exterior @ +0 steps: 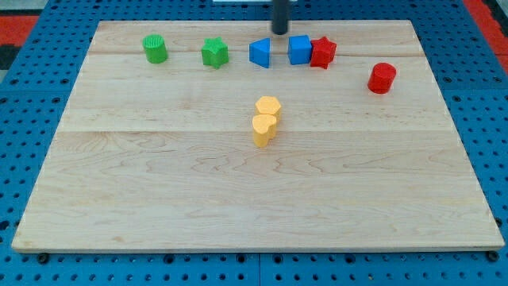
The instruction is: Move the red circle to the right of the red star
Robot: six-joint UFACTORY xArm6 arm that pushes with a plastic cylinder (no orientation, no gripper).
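The red circle (382, 78) stands near the board's upper right, apart from the others. The red star (322, 52) lies to its upper left, touching a blue cube (299, 49) on the star's left. My tip (280, 32) is at the view's top, just above and between the blue cube and a blue wedge-like block (260, 53), far left of the red circle.
A green circle (155, 49) and a green star (214, 53) lie along the top row at the left. Two yellow blocks (267, 119) touch each other near the board's middle. The wooden board (254, 206) rests on a blue pegboard.
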